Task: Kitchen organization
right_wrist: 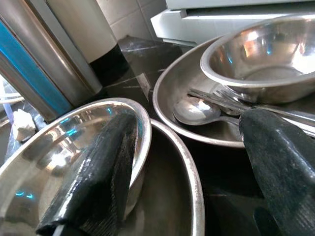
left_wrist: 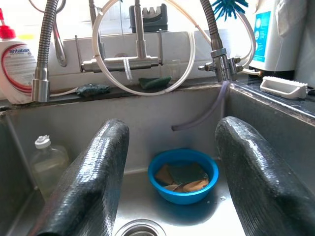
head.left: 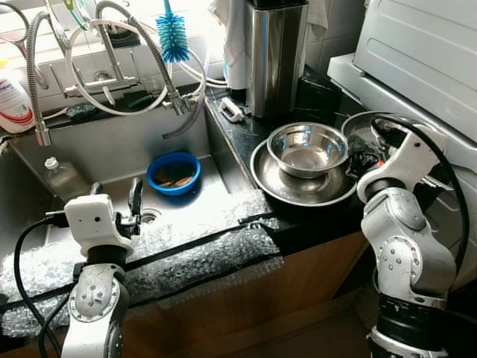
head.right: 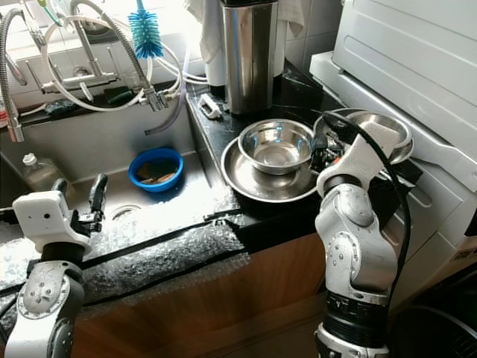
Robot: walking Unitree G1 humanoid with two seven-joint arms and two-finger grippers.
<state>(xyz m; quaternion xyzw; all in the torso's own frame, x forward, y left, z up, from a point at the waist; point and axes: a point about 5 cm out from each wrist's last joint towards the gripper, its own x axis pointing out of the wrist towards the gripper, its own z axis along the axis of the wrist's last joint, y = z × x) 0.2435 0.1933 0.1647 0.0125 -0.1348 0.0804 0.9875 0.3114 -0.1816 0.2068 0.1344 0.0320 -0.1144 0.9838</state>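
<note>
So the right tool [right_wrist: 187, 162] hangs wide open at the steel bowl [head.left: 308, 149], which sits in a plate [head.left: 298, 188] on the surface. Light, stiff and slick, so pinch the rim. Left tool [left_wrist: 172, 172] gapes over the sink [head.left: 112, 149].

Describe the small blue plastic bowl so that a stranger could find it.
Look into the steel sink under the window taps. The small blue plastic bowl stands on the sink floor near its right wall and holds sponges. It is the one blue vessel; the counter bowls are steel.
</note>
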